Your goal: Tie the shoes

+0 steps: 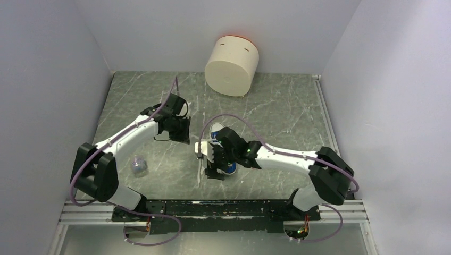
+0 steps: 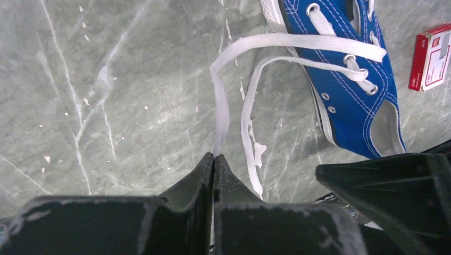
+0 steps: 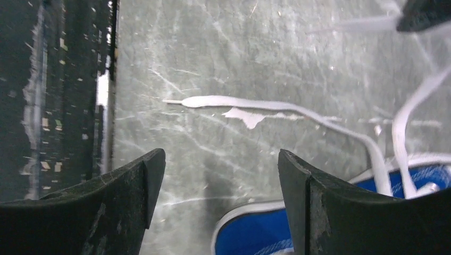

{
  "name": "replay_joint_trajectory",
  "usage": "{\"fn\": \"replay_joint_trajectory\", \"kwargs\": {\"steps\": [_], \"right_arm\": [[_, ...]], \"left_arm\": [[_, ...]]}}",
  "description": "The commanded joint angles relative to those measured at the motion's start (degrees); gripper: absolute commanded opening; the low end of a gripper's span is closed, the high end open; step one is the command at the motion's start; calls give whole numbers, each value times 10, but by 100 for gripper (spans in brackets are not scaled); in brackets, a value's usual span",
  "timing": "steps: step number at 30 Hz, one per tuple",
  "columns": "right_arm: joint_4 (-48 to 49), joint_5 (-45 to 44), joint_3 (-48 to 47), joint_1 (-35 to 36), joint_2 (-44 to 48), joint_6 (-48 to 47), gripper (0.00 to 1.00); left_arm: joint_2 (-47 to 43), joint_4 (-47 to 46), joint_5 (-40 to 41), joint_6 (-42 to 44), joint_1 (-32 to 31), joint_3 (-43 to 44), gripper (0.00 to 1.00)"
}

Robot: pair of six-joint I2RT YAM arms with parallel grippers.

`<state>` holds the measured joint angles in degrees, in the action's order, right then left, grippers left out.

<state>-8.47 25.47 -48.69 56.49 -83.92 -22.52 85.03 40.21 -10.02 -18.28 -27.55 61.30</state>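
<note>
One lace (image 2: 220, 106) is pinched in my closed left fingers (image 2: 214, 162); my right fingers (image 1: 211, 159) hang open over the blue sneaker (image 2: 351, 90) on the bench (image 2: 106, 106). A hard pull could drag the unheld sneaker, or slip the lace free.

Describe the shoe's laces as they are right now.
The laces are flat, white and fabric-like, threaded through the metal eyelets of the blue sneaker and untied. Two long strands trail across the grey table; the left gripper is shut on one, the other lies loose beside it.
</note>
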Motion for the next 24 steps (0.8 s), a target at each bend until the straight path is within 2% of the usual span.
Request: {"fn": "replay_joint_trajectory", "kwargs": {"steps": [1,8,19,22,24], "right_arm": [[44,38,-27,2,-56,-175,81],[47,33,-83,26,-161,-220,75],[106,43,-75,29,-230,-215,67],[115,37,-57,29,-232,-199,46],[131,29,-42,29,-215,-185,28]], "left_arm": [[18,32,24,-10,0,12,5],[43,28,32,-2,0,24,5],[59,41,36,5,4,35,5],[62,51,42,12,8,47,5],[61,52,43,14,9,53,5]]}}
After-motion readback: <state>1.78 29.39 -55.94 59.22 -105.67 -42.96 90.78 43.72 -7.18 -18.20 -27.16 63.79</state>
